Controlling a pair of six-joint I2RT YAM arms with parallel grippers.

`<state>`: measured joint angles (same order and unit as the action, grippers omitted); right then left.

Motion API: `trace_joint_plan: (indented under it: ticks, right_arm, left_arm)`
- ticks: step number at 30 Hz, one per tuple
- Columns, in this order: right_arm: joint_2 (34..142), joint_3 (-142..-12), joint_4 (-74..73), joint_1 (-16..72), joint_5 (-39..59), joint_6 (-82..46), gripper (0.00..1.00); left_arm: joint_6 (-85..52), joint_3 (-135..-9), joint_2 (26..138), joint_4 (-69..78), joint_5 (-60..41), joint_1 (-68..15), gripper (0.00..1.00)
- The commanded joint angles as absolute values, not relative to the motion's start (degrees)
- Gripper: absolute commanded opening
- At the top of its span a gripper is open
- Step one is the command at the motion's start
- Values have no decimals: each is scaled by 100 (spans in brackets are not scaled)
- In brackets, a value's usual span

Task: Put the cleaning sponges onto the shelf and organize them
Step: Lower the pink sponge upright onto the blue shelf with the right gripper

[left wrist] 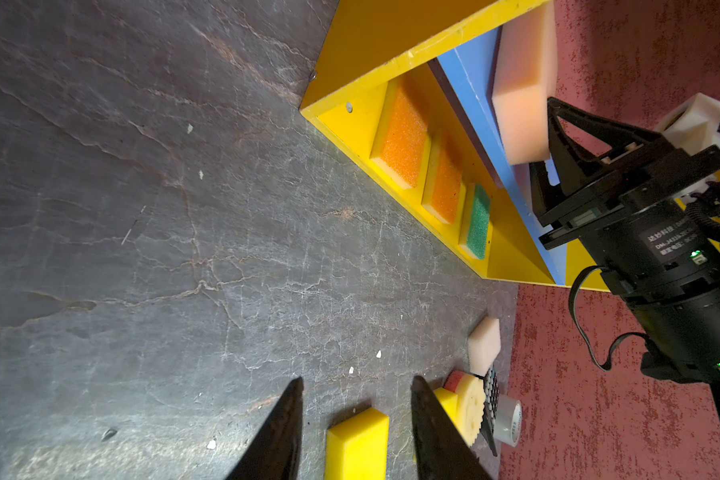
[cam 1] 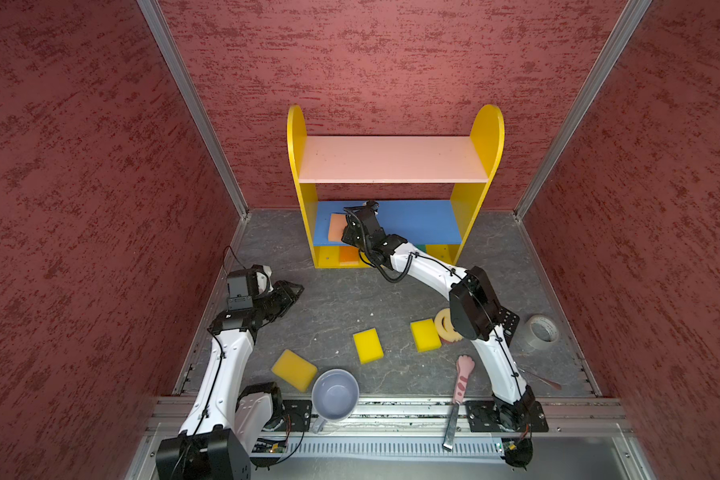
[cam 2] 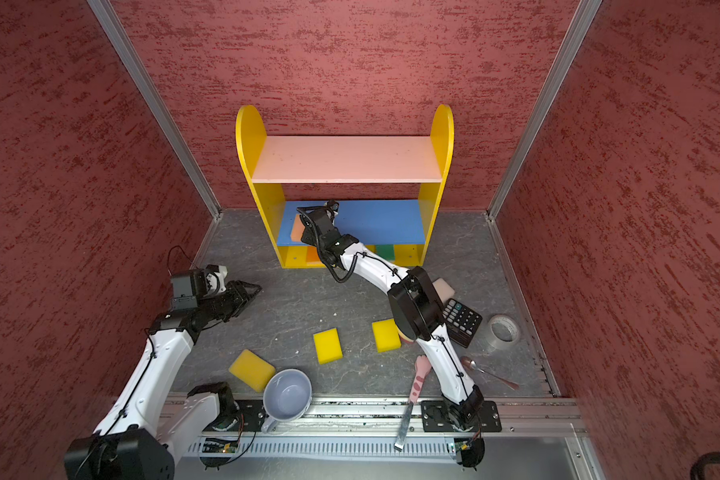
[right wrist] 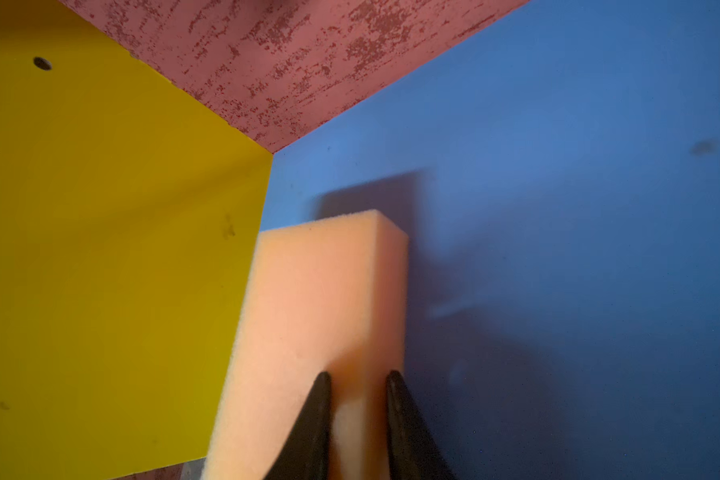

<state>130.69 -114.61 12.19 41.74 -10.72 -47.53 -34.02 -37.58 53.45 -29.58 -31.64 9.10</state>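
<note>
Nine sponges (cam 1: 368, 345), one shelf (cam 1: 391, 160)

Bright overhead light, soft shadows, dim soft-focus right wrist view, bent edges

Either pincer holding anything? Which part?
Right pincer grips the peach sponge by its near end, across the thickness, on the blue middle board. Left pincer open, holding nothing.

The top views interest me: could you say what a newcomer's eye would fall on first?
The yellow-sided shelf stands against the back wall, with a pink top board. The right gripper reaches onto the blue middle board, pinching a peach sponge at the board's left end as viewed. Three yellow sponges lie scattered on the grey floor in front.
</note>
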Motion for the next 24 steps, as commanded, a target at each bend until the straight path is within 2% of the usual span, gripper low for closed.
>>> trace_joint_plan:
  ticks: [1, 4, 24]
  right_arm:
    - [13129, -11595, 1315, 4100, -1099, -4755, 13]
    - [13113, -11616, 1305, 4079, -1127, -4730, 8]
    - [13162, -11822, 1603, 3955, -939, -4479, 7]
  left_arm:
    - [-3322, -3763, 5291, -2972, -3217, 967, 43]
    - [-3322, -3762, 5317, -2963, -3226, 972, 43]
    - [-3323, -3746, 5458, -2864, -3250, 1002, 44]
